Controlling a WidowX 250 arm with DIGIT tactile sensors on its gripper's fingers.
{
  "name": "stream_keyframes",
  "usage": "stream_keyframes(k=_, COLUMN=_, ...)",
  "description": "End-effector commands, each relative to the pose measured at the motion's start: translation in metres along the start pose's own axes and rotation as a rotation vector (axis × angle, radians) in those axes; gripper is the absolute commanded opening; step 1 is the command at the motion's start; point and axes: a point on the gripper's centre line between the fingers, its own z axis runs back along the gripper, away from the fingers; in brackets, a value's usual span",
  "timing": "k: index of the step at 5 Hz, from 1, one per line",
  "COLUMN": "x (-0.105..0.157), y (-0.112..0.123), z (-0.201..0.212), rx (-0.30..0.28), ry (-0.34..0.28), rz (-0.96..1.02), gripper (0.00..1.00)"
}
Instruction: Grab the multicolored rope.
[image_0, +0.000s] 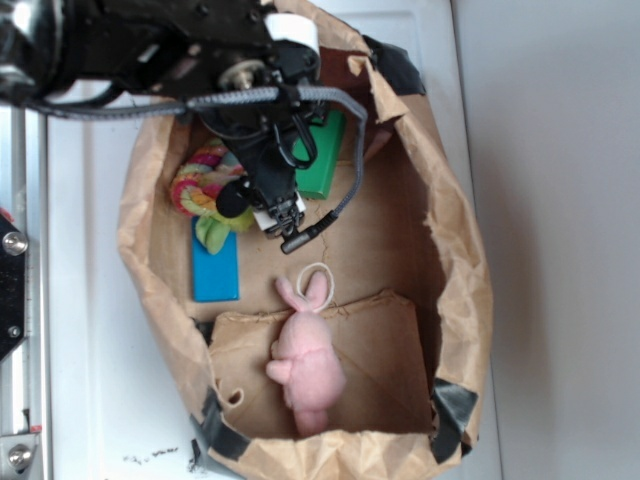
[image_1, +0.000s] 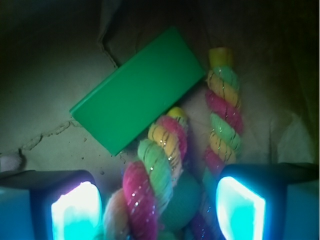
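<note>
Rope (image_0: 200, 185) lies inside a brown paper bag (image_0: 455, 270) on a white tabletop (image_0: 80, 330), against the bag's left wall in the exterior view. There it shows as a bunched loop of pink, yellow and green, with a frayed green tuft toward the blue block (image_0: 216, 262) just below it. The black arm covers its right side, so its full length cannot be traced from that view.

In the wrist view the rope (image_1: 150, 185) appears as two twisted strands running roughly up and down the picture. The thicker strand leans slightly, its upper end touching the edge of the green block (image_1: 140, 90). The thinner strand (image_1: 223, 115) stands nearly vertical to the right, ending in a yellow tip at the top. Both strands are cut off by the bottom edge, and what joins them there is dark and hard to make out.

The pincer (image_1: 157, 210) is spread wide, its two glowing pads on either side of the strands, gripping nothing. The left pad (image_1: 75, 212) stands apart from the thick strand; the right pad (image_1: 240, 207) sits just beside the thin one, and contact cannot be told.

A pink bunny (image_0: 305, 365) lies well apart on a cardboard flap lower in the bag.
</note>
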Motion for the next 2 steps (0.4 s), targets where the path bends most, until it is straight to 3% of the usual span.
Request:
stream_keyframes(k=1, x=0.0048, y=-0.0027, z=0.0116, rx=-0.023, ry=-0.040, rz=-0.017, gripper=0.00)
stream_keyframes(k=2, x=0.0046, y=-0.0021, z=0.0153, rx=-0.030, ry=-0.043, rz=-0.021, gripper=0.00)
